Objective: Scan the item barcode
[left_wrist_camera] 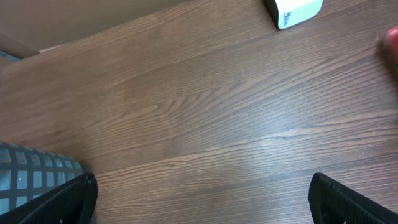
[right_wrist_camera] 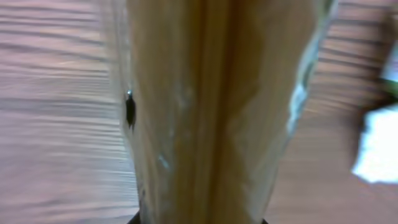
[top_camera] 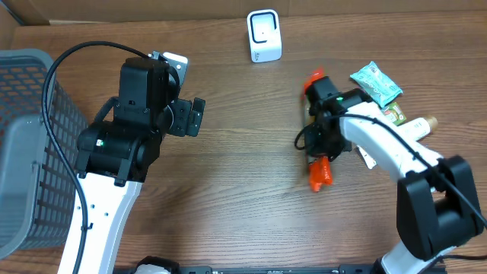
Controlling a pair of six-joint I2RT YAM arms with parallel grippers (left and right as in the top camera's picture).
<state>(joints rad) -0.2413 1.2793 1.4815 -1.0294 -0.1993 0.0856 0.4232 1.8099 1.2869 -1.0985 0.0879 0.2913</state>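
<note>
The item is a long clear-wrapped packet (top_camera: 319, 171) with orange ends and a tan middle, held just above the table at the right. My right gripper (top_camera: 326, 131) sits over its middle and is shut on it. In the right wrist view the packet (right_wrist_camera: 211, 112) fills the frame, rising straight out of the jaws, and the fingers are almost hidden at the bottom edge. The white barcode scanner (top_camera: 264, 36) stands at the back centre, and its corner (left_wrist_camera: 292, 11) shows in the left wrist view. My left gripper (left_wrist_camera: 202, 205) hangs open over bare wood, with nothing between its fingers (left_wrist_camera: 68, 199).
A grey mesh basket (top_camera: 30, 152) stands at the left edge. Behind the right arm lie a green packet (top_camera: 375, 82) and a white bottle (top_camera: 415, 128). A cardboard wall runs along the back.
</note>
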